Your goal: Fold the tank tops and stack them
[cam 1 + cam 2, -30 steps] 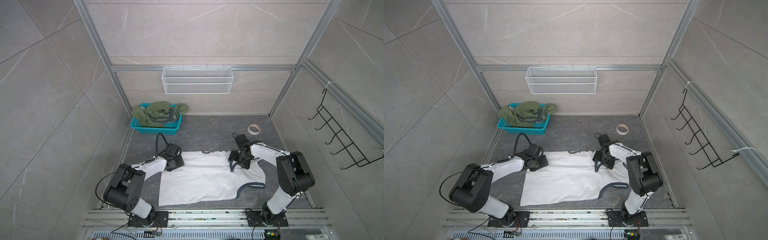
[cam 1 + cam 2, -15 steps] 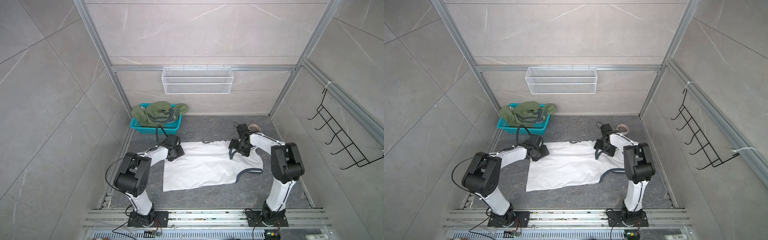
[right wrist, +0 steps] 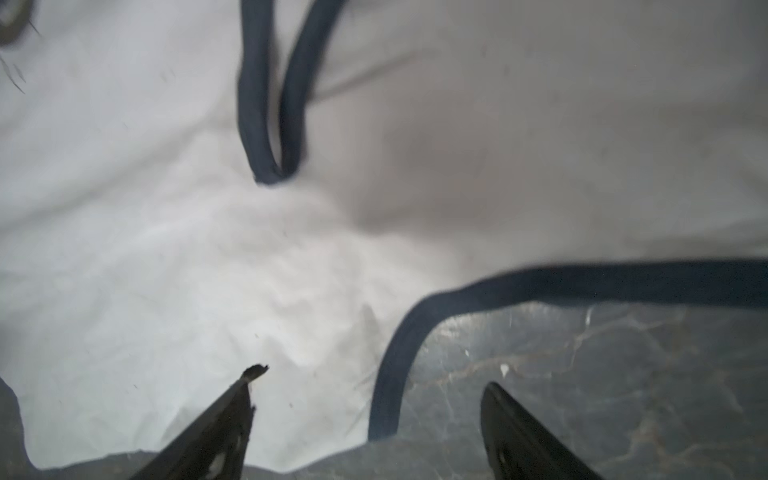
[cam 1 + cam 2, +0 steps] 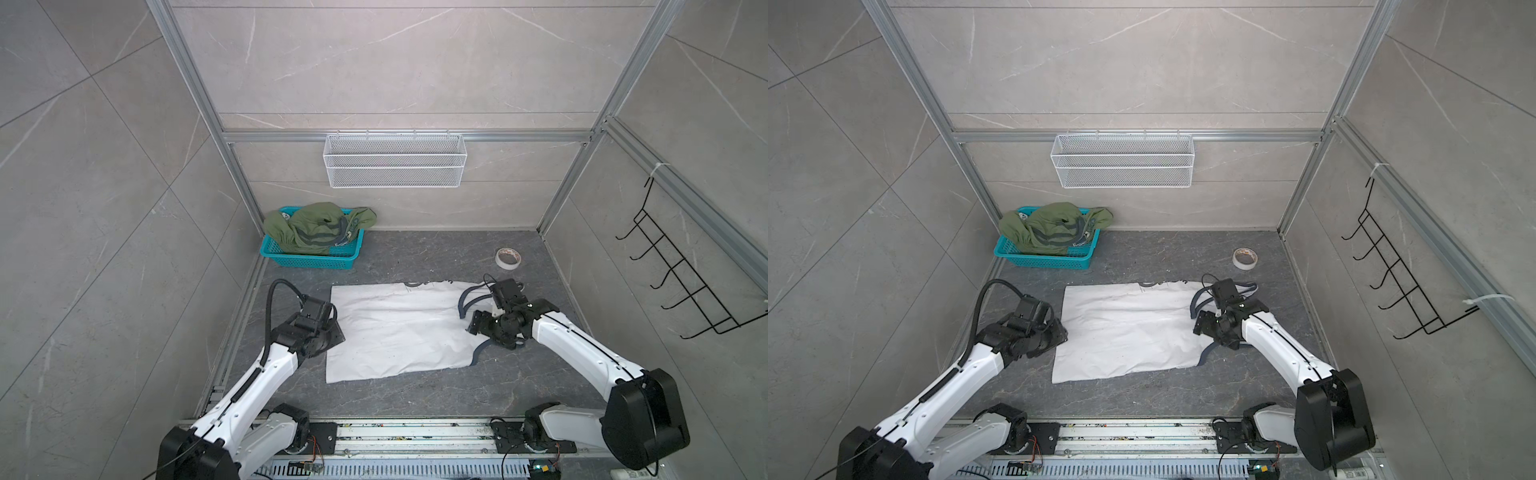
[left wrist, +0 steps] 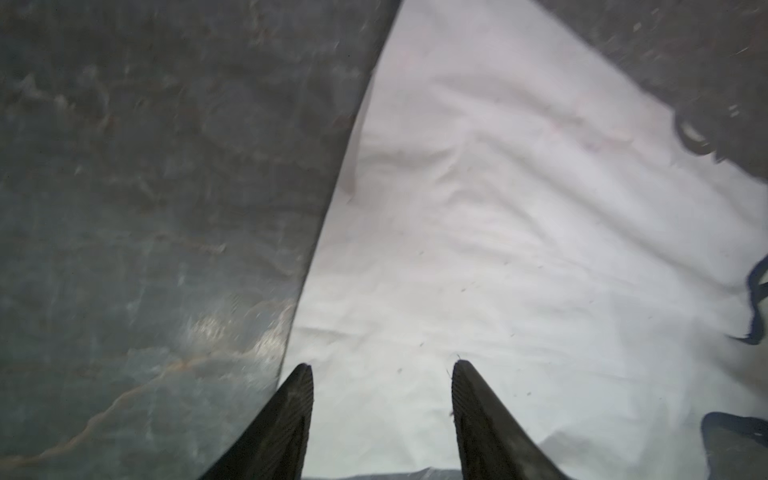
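The white tank top lies spread flat on the dark floor, its navy-trimmed openings to the right. My left gripper hovers at its left edge. In the left wrist view this gripper is open and empty over the white cloth. My right gripper is at the top's right edge by an armhole. In the right wrist view it is open, with a navy trim running between its fingers. The olive green tank top is heaped in the basket.
A teal plastic basket stands at the back left corner. A roll of tape lies at the back right. A white wire shelf hangs on the back wall and a black hook rack on the right wall.
The white top slid away from the front edge with both grippers at its sides. Both grippers have since lifted higher above the table.
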Action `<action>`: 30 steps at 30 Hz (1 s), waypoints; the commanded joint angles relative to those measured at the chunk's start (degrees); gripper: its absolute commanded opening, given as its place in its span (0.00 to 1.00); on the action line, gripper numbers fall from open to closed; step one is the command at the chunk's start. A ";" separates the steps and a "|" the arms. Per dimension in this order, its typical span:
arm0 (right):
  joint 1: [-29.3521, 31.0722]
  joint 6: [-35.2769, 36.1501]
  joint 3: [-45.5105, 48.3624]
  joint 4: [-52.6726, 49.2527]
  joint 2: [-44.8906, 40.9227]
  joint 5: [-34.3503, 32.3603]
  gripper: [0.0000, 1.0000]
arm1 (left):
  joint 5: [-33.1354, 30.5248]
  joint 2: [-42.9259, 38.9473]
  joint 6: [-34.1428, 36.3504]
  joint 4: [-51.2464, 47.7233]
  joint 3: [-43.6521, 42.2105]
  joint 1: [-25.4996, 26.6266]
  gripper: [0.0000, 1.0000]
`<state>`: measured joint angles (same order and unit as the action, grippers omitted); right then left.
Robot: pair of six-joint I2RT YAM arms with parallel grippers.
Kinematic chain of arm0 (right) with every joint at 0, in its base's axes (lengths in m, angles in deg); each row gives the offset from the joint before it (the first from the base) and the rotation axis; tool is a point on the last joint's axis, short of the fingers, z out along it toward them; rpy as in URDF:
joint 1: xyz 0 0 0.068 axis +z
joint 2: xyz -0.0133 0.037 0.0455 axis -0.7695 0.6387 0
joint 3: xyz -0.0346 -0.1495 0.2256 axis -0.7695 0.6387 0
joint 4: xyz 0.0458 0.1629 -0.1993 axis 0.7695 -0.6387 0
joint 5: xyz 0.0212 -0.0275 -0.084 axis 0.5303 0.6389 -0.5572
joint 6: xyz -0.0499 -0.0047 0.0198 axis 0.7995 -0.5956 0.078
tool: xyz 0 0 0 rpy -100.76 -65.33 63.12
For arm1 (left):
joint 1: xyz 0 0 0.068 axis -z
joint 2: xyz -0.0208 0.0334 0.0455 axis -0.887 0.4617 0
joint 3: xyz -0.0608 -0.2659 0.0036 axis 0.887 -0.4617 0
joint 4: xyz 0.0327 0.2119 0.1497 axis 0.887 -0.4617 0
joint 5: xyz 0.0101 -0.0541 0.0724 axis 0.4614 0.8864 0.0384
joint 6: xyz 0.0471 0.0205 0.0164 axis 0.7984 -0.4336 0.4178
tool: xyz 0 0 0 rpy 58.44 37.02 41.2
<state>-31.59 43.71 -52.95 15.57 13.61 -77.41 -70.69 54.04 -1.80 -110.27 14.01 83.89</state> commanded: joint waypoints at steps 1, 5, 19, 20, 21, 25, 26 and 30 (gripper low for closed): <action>3.53 -5.40 3.42 -1.31 -3.68 2.74 0.85 | -1.78 -4.97 -4.97 -8.59 -2.56 0.32 0.56; 7.57 -10.12 7.09 0.87 -5.01 4.18 0.82 | -1.29 -6.30 -8.76 -8.51 -5.53 1.64 0.55; 11.16 -18.13 14.82 10.43 -3.27 1.44 0.77 | -0.98 -4.73 -14.09 -3.48 -13.55 5.63 0.51; 11.25 -17.83 14.69 10.60 -2.70 0.94 0.76 | -0.63 -4.49 -14.29 -3.10 -13.71 5.80 0.50; 11.25 -17.56 14.48 10.68 -2.18 0.65 0.74 | -0.35 -4.34 -14.38 -2.86 -13.94 5.92 0.48; 11.44 -16.93 13.90 11.14 -0.31 -0.74 0.69 | 0.40 -4.21 -14.93 -1.73 -14.52 6.63 0.45; 11.43 -16.95 13.80 11.59 0.03 -1.11 0.69 | 0.77 -4.12 -14.99 -1.28 -14.62 6.69 0.44; 11.86 -17.34 13.15 13.23 1.23 -1.56 0.68 | 2.26 -4.12 -15.72 0.61 -14.66 7.23 0.45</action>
<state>-20.24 27.07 -39.90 26.96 12.91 -76.58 -70.21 49.82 -15.79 -111.63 -0.63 90.56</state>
